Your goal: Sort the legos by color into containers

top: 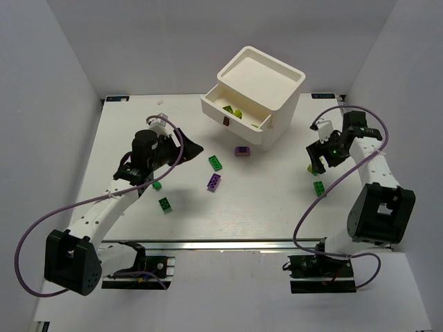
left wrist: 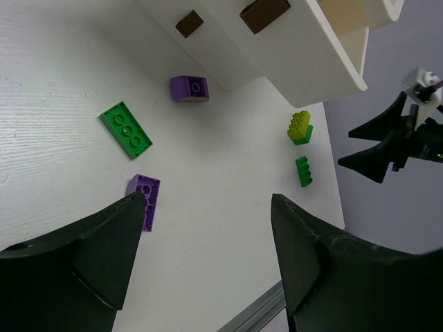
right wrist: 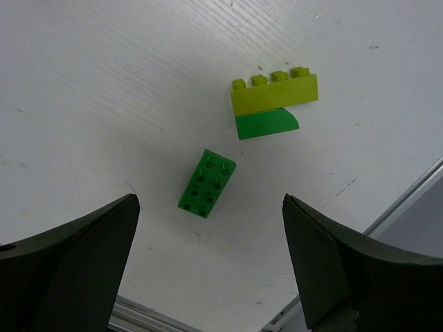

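A white box stands at the back: its drawer holds yellow-green legos (top: 234, 111), and is partly pulled out. Purple legos (top: 241, 151) (top: 214, 182) and green legos (top: 216, 162) (top: 165, 205) (top: 156, 185) lie mid-table. My left gripper (top: 190, 147) is open and empty above the table; its view shows a green brick (left wrist: 126, 129) and purple bricks (left wrist: 189, 88) (left wrist: 145, 200). My right gripper (top: 317, 162) is open and empty above a green brick (right wrist: 207, 183), beside a yellow-green brick (right wrist: 274, 97) that sits on a green piece (right wrist: 266, 124).
White walls enclose the table on the left, back and right. A metal rail (top: 228, 243) runs along the near edge. In the left wrist view the box fills the top and the right gripper (left wrist: 387, 145) shows at the far right.
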Controlling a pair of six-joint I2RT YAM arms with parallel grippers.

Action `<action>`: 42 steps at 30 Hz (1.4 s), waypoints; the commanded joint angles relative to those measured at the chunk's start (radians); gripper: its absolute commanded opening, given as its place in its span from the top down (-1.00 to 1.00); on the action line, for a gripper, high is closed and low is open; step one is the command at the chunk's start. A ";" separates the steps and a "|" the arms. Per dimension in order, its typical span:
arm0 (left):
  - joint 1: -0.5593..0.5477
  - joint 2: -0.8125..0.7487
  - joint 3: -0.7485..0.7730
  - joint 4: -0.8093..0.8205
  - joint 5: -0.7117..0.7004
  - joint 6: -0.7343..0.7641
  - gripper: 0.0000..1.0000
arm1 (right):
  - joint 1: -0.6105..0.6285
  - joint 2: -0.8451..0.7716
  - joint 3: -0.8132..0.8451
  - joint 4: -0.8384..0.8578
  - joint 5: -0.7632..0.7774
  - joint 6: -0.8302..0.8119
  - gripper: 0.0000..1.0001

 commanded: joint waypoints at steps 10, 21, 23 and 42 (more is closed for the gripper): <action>-0.001 0.001 0.002 0.018 0.039 -0.026 -0.66 | -0.009 0.221 -0.030 0.131 0.084 -0.240 -0.79; -0.001 0.007 0.005 0.013 0.030 -0.033 -0.66 | -0.007 0.367 0.040 0.197 0.113 -0.240 -0.78; -0.001 0.009 0.011 0.010 0.029 -0.033 -0.66 | -0.007 0.382 0.062 0.196 0.106 -0.232 -0.77; -0.001 -0.002 0.016 -0.005 0.018 -0.032 -0.67 | -0.006 0.428 0.074 0.185 0.032 -0.177 -0.42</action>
